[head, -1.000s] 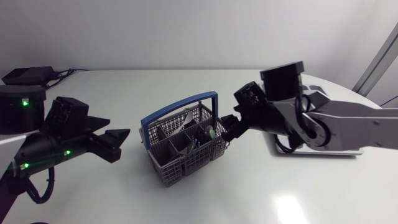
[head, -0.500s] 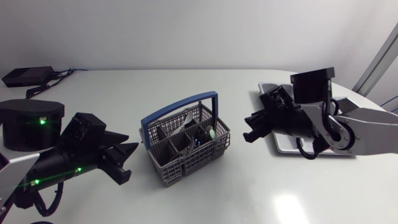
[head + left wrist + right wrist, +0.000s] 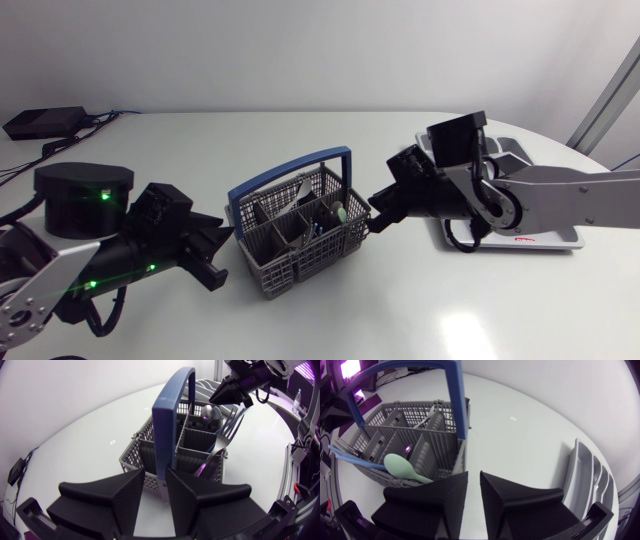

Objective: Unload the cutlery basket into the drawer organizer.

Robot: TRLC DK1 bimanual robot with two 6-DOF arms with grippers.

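Observation:
The grey cutlery basket (image 3: 300,245) with a blue handle (image 3: 335,165) stands mid-table. It holds a fork (image 3: 226,435), a metal spoon (image 3: 209,411), a pale green spoon (image 3: 404,467) and a thin blue rod (image 3: 350,457). My left gripper (image 3: 220,246) sits just off the basket's left side. Its fingers (image 3: 107,497) stand a narrow gap apart with nothing gripped, facing the handle's foot. My right gripper (image 3: 377,220) hangs at the basket's right corner, its fingers (image 3: 515,497) also narrowly apart and empty. The drawer organizer (image 3: 545,238) lies at the right, under the right arm.
A black box (image 3: 45,122) with cables sits at the table's back left corner. Bare white tabletop lies in front of the basket and behind it. The organizer's ribbed compartments (image 3: 587,485) show beside the right gripper.
My left arm has moved right, up to the basket. My right arm drew back toward the organizer, then returned to the basket's corner. Both grippers' fingers have narrowed.

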